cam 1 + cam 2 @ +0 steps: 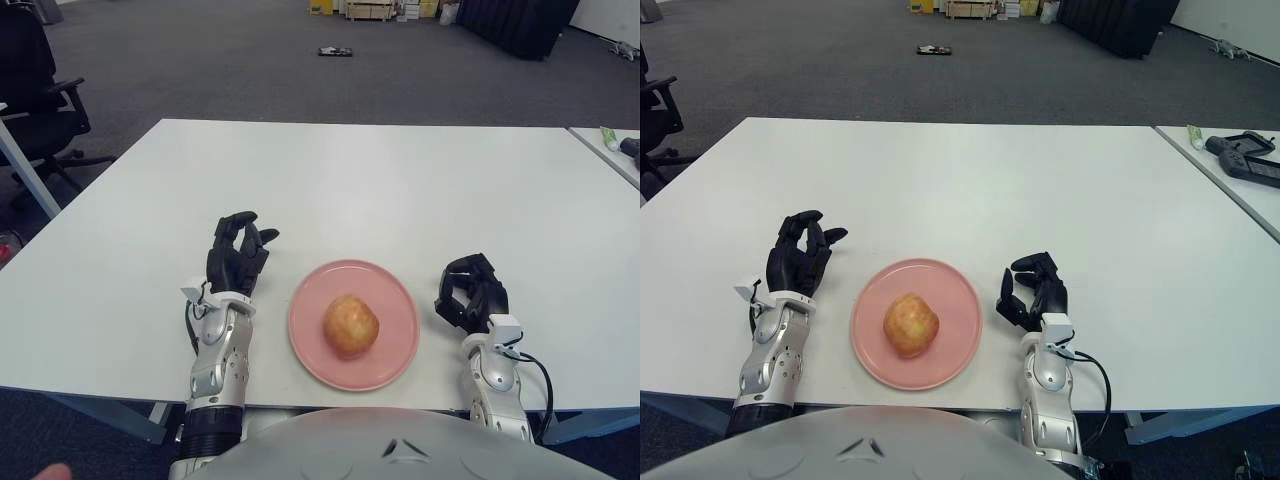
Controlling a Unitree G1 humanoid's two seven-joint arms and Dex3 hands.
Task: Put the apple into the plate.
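Apple lies on the plate, so placing looks done. Left hand, fingers loosely apart, holds nothing; right hand is curled, empty. Only retreat remains.

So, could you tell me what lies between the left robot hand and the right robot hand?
The pink plate with the apple on it lies between the left robot hand and right robot hand, in both eye views.

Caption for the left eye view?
Apple sits on pink plate, left hand and right hand flanking it.
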